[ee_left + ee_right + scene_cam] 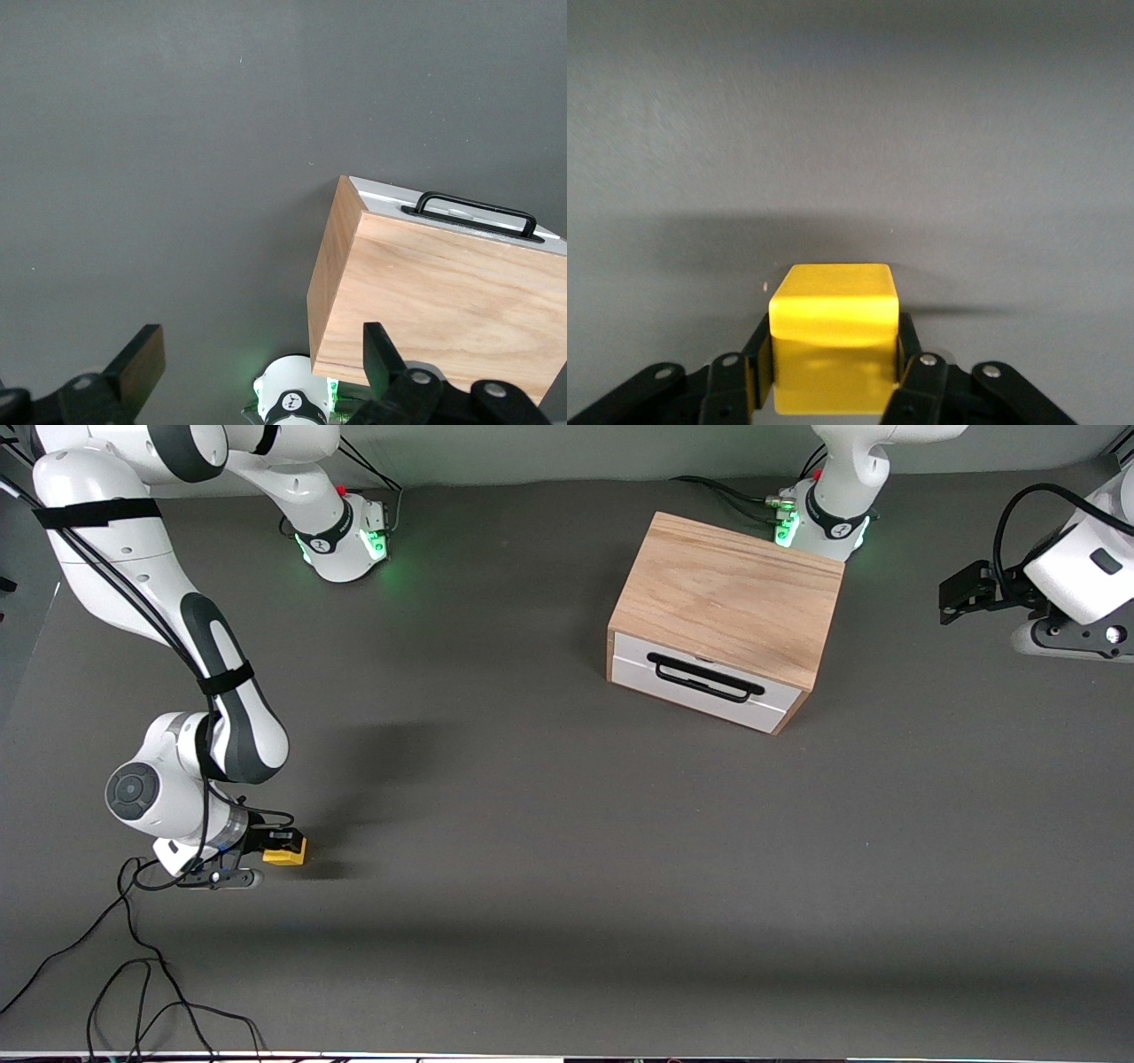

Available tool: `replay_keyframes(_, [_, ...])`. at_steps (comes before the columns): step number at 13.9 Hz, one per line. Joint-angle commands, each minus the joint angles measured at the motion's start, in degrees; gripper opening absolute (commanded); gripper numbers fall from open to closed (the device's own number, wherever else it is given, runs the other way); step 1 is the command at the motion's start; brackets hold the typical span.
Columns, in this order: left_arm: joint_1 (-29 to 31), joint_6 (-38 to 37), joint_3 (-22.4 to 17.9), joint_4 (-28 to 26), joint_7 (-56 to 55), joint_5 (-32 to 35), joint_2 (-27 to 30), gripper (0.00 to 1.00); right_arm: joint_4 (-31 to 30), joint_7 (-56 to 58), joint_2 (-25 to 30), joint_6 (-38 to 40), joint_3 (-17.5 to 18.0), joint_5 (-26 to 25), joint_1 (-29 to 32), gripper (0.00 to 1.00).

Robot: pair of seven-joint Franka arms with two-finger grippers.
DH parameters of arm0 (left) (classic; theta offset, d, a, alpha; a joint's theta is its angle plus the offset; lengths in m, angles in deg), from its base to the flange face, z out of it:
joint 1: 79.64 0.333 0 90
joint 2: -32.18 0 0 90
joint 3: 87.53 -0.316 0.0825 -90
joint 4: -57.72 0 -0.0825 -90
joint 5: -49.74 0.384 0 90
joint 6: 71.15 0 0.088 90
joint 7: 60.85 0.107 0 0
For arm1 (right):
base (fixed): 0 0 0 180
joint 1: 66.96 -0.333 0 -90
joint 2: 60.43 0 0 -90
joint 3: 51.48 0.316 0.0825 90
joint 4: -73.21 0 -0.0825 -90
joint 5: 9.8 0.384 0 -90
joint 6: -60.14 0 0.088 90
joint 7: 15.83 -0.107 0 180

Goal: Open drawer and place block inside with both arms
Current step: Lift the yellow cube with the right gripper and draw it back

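In right wrist view, right hand (833,376) clamps block (833,341) both sides.

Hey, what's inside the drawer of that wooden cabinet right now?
That cannot be seen. The drawer is shut flush in the cabinet, so its inside is covered. The block is outside it, clamped in the right gripper at the table.

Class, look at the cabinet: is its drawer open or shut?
Shut. The drawer front sits flush with the cabinet, handle untouched, no wood interior showing.
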Motion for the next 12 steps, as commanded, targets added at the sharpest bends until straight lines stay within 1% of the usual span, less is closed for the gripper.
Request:
replay_keyframes(1, [0.1,-0.5,0.1,-0.1,0.0,0.4,0.5,1.00,1.8,1.0,6.9,8.4,-0.2,0.6,-0.3,0.34])
replay_keyframes(3, [0.1,-0.6,0.1,0.3,0.1,0.4,0.0,1.00,5.9,0.3,10.6,18.8,-0.2,0.8,-0.4,0.34])
replay_keyframes(6, [0.2,-0.4,0.1,0.3,0.7,0.2,-0.1,1.00,10.1,0.3,16.5,29.7,-0.2,0.8,-1.6,0.34])
replay_keyframes(8, [0.2,-0.3,0.1,0.2,0.2,0.2,-0.2,1.00,10.2,-0.4,21.5,35.4,-0.2,0.6,-1.9,0.32])
replay_keyframes(10, [0.2,-0.5,0.1,0.2,0.3,0.2,-1.5,1.00,9.7,-4.4,26.1,40.6,-0.2,0.5,-3.9,0.31])
replay_keyframes(12, [0.2,0.0,0.1,0.3,0.4,-0.1,-1.5,1.00,6.9,-6.3,31.1,42.6,-0.2,0.5,-5.3,0.31])
